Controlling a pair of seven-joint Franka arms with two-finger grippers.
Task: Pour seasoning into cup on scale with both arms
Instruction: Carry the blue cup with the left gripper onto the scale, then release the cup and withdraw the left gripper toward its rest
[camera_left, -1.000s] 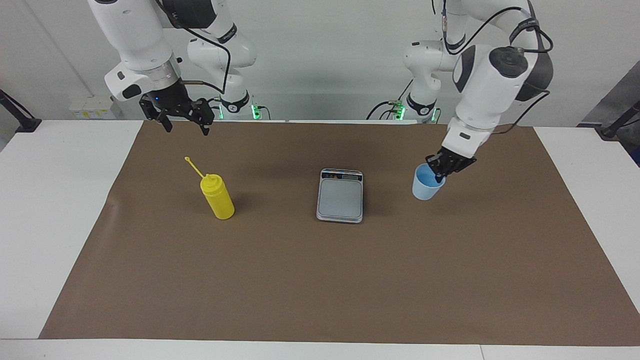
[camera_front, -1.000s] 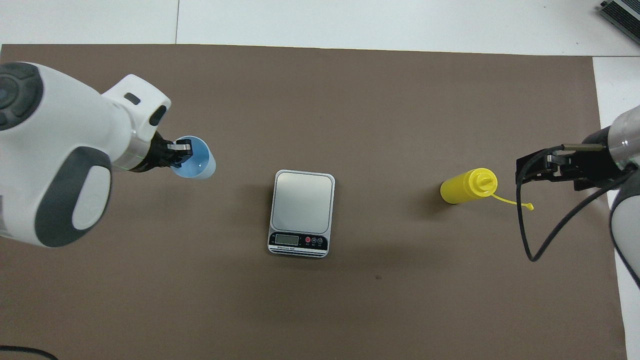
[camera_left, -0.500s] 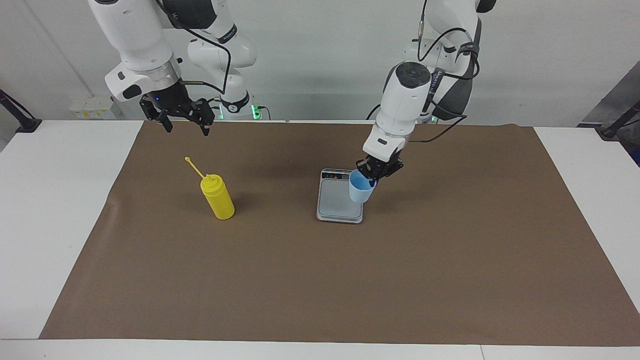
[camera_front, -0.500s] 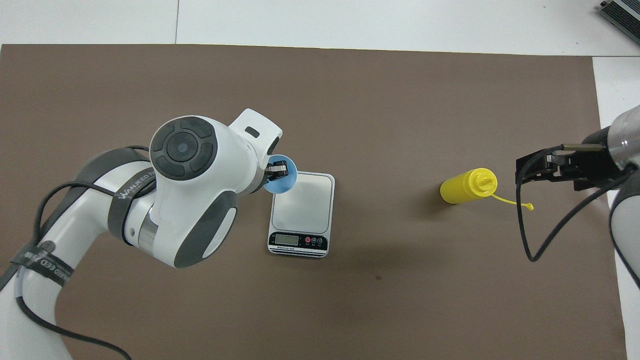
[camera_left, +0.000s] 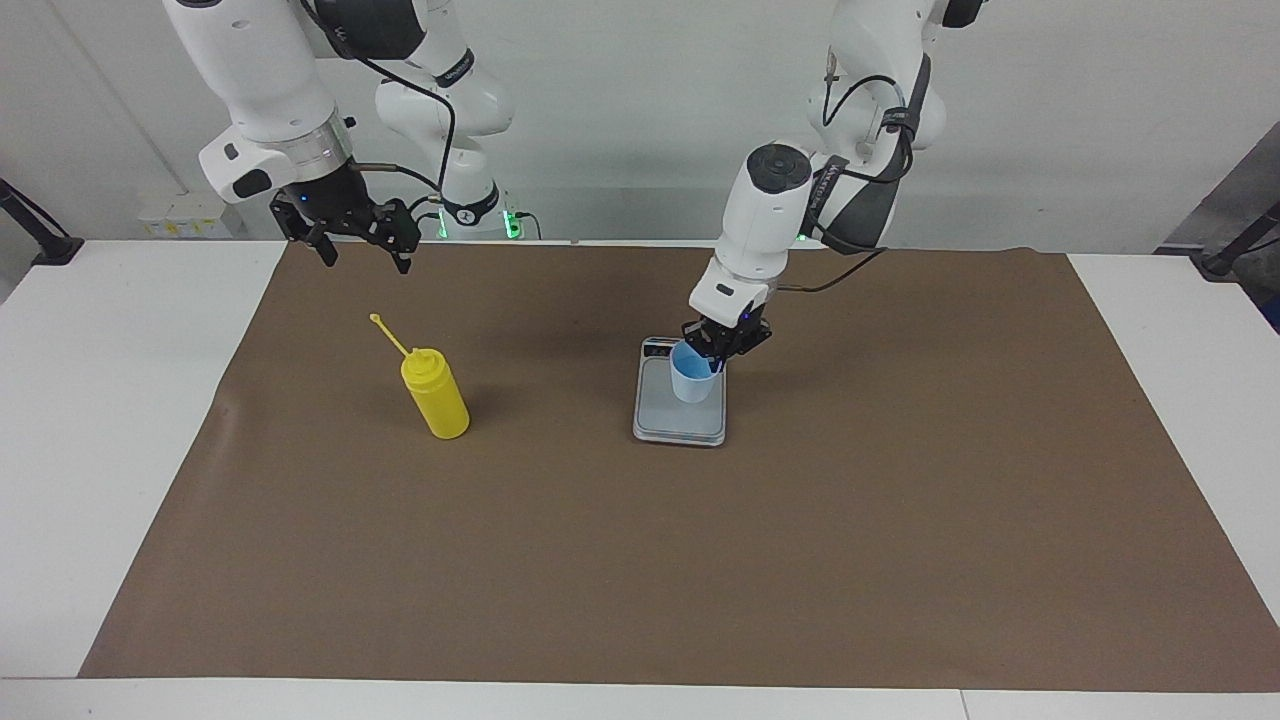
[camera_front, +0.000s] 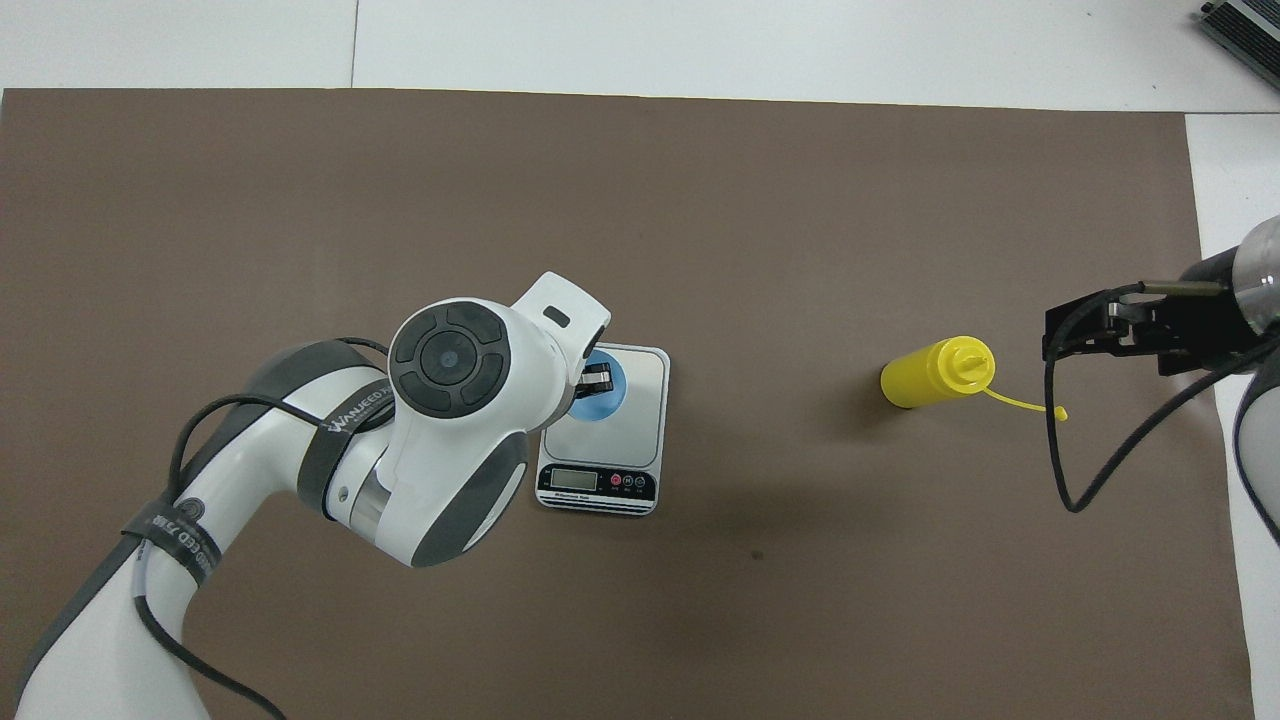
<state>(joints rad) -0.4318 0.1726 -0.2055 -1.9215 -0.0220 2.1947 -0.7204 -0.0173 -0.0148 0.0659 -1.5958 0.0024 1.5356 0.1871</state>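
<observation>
The light-blue cup (camera_left: 689, 386) (camera_front: 606, 392) is upright over the grey plate of the silver scale (camera_left: 680, 425) (camera_front: 640, 400). My left gripper (camera_left: 716, 355) (camera_front: 597, 380) is shut on the cup's rim, one finger inside it. I cannot tell whether the cup's base touches the plate. The yellow seasoning bottle (camera_left: 436, 398) (camera_front: 925, 375) stands upright on the mat toward the right arm's end, its cap strap sticking out. My right gripper (camera_left: 365, 260) (camera_front: 1075, 335) hangs open and empty above the mat, off to the side of the bottle.
A brown mat (camera_left: 640, 560) covers most of the white table (camera_left: 120, 400). A black cable loop (camera_front: 1060, 480) hangs from the right arm near the bottle. The left arm's bulky wrist (camera_front: 450, 400) covers one side of the scale in the overhead view.
The left arm has carried the cup from the left arm's end of the mat to over the scale's plate. The right gripper has shifted slightly and stays open.
</observation>
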